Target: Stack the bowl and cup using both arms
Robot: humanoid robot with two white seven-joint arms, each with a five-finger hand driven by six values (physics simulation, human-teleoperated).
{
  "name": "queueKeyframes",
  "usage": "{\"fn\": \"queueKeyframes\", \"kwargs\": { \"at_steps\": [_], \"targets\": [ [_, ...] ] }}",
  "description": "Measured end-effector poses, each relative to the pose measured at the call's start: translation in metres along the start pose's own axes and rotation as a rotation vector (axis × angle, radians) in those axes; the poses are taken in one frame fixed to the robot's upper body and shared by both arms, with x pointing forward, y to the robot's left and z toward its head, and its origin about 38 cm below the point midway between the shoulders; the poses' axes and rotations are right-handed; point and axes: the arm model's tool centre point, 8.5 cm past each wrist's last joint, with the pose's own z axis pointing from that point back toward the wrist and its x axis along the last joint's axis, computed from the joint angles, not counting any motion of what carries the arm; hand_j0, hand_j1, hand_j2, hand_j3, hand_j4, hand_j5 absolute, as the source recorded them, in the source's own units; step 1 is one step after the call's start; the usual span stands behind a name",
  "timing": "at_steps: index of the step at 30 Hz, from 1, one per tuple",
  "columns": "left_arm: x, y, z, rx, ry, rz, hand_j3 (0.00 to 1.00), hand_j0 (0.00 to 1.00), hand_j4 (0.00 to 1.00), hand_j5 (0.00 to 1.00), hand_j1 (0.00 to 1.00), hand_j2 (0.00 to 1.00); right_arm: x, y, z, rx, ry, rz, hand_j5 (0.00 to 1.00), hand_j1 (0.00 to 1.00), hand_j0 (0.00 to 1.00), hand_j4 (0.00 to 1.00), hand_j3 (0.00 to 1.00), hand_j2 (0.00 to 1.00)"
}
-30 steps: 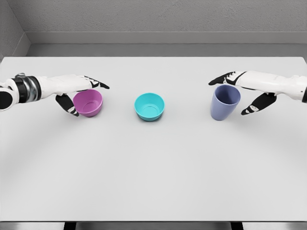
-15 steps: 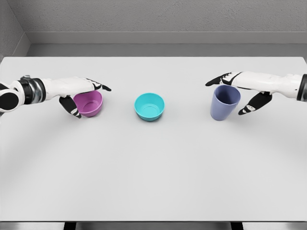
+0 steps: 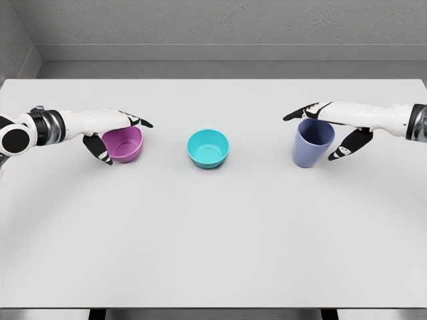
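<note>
Teal bowl (image 3: 207, 148) sits mid-table (image 3: 213, 253). Left of it, the left hand (image 3: 110, 130) cups the purple bowl (image 3: 123, 144), fingers spread over its rim, thumb low beside its wall. Right of it, the right hand (image 3: 330, 127) brackets the blue cup (image 3: 312, 142), fingers extended above, thumb apart.

Two slim robot arms have smooth white shells, each ending in a five-finger hand. The left hand (image 3: 110, 130) and right hand (image 3: 333, 127) have white backs with black fingertips and black finger joints. The left arm (image 3: 30, 128) shows a black-and-silver ringed wrist joint and a round black disc; the right arm (image 3: 400, 120) has a dark band.
</note>
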Motion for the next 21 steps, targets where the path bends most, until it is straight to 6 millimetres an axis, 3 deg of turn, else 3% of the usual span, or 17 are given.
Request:
{"fn": "queueKeyframes", "kwargs": {
  "at_steps": [21],
  "targets": [
    [-0.0028,-0.0042,-0.0057,-0.009,0.011,0.006,1.0,1.0,1.0,1.0,1.0,1.0,-0.0107,0.0029,-0.0053,-0.004,0.022,-0.019,1.0,1.0,1.0,1.0,1.0,1.0]
  ]
}}
